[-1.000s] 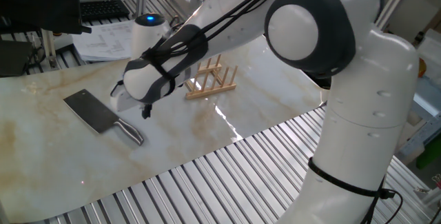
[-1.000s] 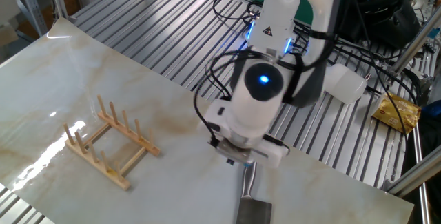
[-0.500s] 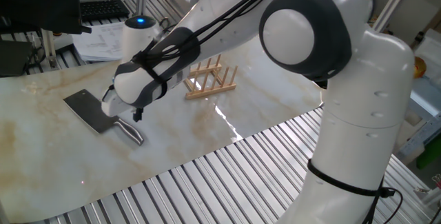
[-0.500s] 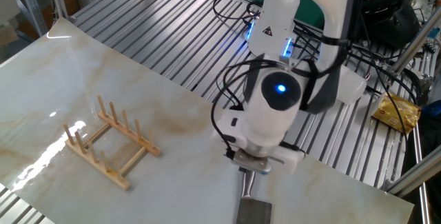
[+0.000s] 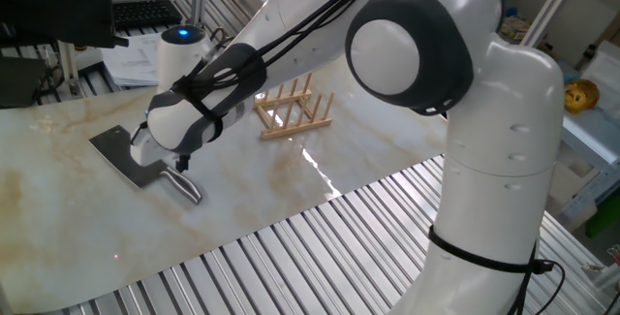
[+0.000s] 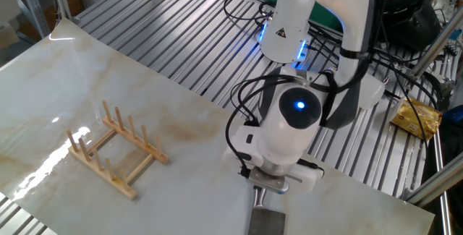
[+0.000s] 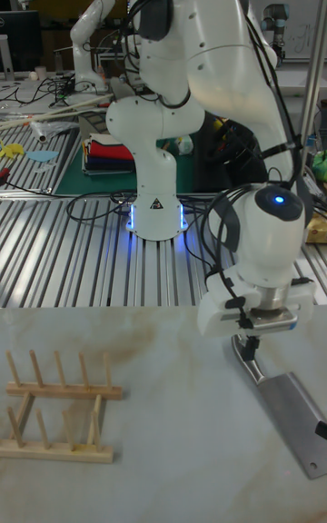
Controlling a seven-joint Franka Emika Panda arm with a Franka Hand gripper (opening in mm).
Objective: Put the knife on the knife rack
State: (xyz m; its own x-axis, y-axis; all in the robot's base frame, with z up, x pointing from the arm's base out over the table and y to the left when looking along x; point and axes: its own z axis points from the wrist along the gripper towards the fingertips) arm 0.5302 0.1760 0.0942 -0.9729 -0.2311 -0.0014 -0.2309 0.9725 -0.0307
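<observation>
The knife lies flat on the marble table, its dark blade point(image 5: 118, 148) toward the left and its silver handle point(image 5: 184, 187) toward the front. My gripper point(image 5: 181, 165) hangs low over the handle where it joins the blade, closed, holding nothing. The other fixed view has the gripper point(image 6: 268, 189) right above the handle point(image 6: 260, 199), with the blade point(image 6: 266, 223) cut off by the bottom edge. In the tall fixed view the gripper point(image 7: 249, 341) points down at the handle point(image 7: 245, 361), and the blade point(image 7: 295, 419) runs off to the right. The knife rack point(image 5: 295, 111) point(image 6: 116, 148) point(image 7: 59, 414) stands empty, well apart from the knife.
The marble tabletop point(image 5: 58, 208) rests on a ribbed metal bench point(image 5: 291, 257). Papers and a keyboard point(image 5: 145, 13) lie beyond the far edge. The arm's base point(image 7: 156, 205) stands behind the table, with cables around it.
The gripper has travelled from near the rack side toward the knife and come down over its handle. The knife and rack have not moved.
</observation>
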